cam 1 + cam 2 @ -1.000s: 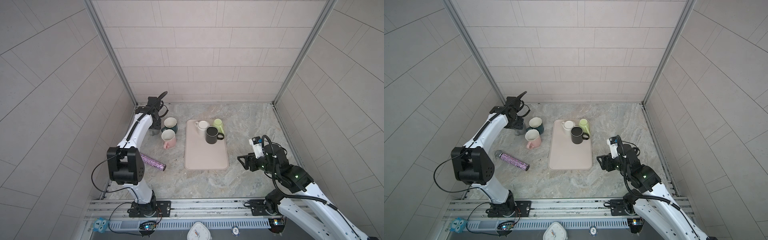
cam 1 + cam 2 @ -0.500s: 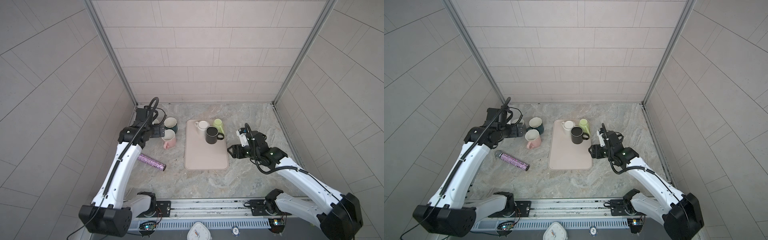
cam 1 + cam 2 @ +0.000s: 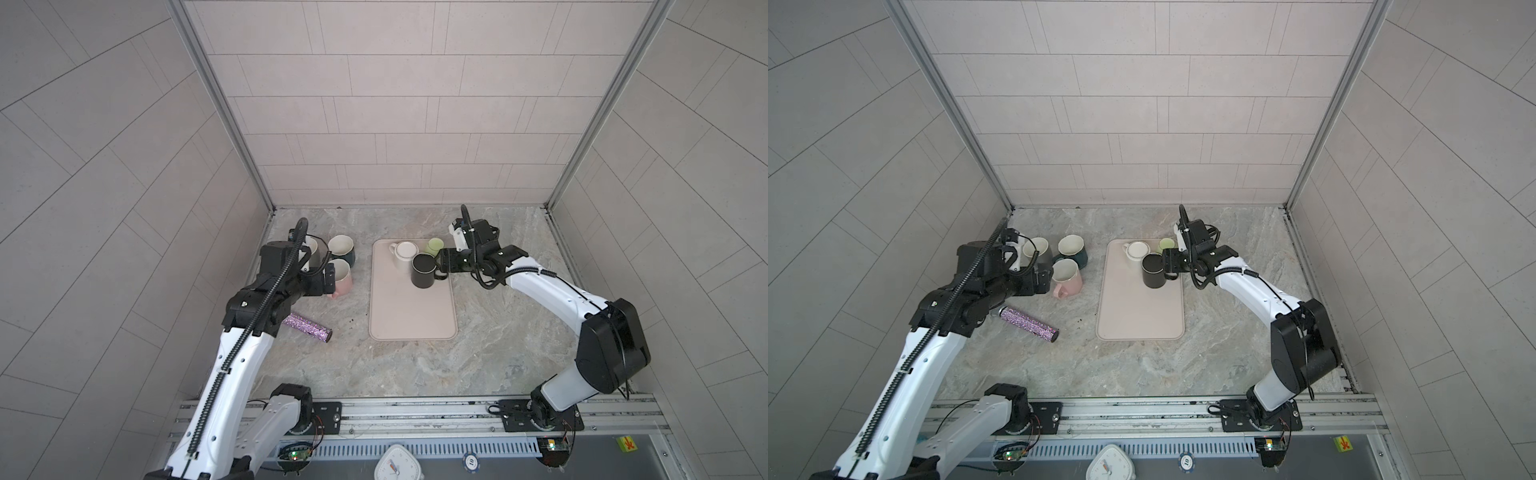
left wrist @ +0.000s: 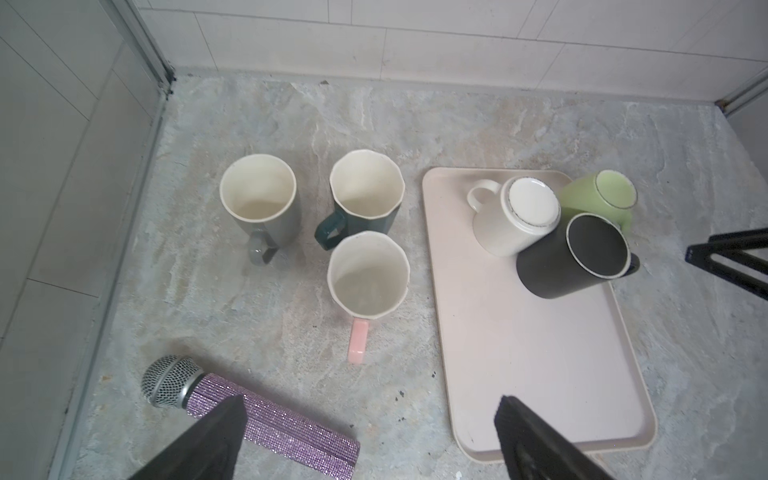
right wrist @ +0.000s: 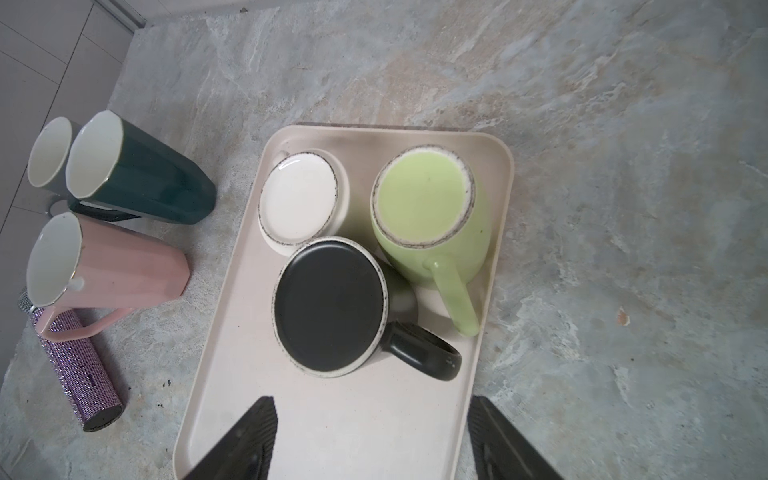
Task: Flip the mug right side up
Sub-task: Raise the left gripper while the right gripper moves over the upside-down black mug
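Three mugs stand upside down at the far end of the beige tray: a white mug, a black mug and a light green mug. In the right wrist view the black mug shows its flat base, with its handle pointing toward the tray's edge. My right gripper hovers open just beside that handle, with nothing between its fingers. My left gripper is open and empty next to the pink mug.
Left of the tray, a grey mug, a dark teal mug and the pink mug stand upright close together. A glittery purple microphone lies on the marble in front of them. Tiled walls close in on three sides.
My right arm has reached from the front right to the black mug on the tray. My left arm has pulled back from the far left corner to beside the pink mug, with its jaws opened wider.
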Motion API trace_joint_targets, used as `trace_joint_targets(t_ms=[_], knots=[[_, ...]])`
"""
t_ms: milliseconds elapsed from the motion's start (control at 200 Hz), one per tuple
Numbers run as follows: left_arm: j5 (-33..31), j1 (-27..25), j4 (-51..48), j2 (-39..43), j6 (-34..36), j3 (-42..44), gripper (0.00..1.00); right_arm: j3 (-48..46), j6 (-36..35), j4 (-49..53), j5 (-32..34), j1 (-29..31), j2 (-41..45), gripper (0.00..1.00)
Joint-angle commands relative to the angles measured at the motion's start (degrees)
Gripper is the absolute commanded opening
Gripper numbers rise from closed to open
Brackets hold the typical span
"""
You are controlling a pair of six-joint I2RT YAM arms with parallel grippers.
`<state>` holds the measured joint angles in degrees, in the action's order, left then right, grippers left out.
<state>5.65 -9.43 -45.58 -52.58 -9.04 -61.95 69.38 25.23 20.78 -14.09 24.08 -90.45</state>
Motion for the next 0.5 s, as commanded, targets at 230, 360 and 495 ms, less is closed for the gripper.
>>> trace_joint_targets(t_ms=[230,360,495], knots=[[4.53,-6.20,6.28,-1.18,-1.36,4.17,1.00,-3.49,-3.00,-3.57,-1.80,-0.13,-1.81,0.73],[6.96,-6.31,8.64,-0.35,-3.51,5.24,1.00,-4.66,-6.13,-5.57,-1.39,-0.08,-2.49,0.73],[9.43,-6.41,10.14,0.82,-6.00,6.53,1.00,-3.74,-7.26,-5.42,-2.25,-0.08,-3.90,0.73]])
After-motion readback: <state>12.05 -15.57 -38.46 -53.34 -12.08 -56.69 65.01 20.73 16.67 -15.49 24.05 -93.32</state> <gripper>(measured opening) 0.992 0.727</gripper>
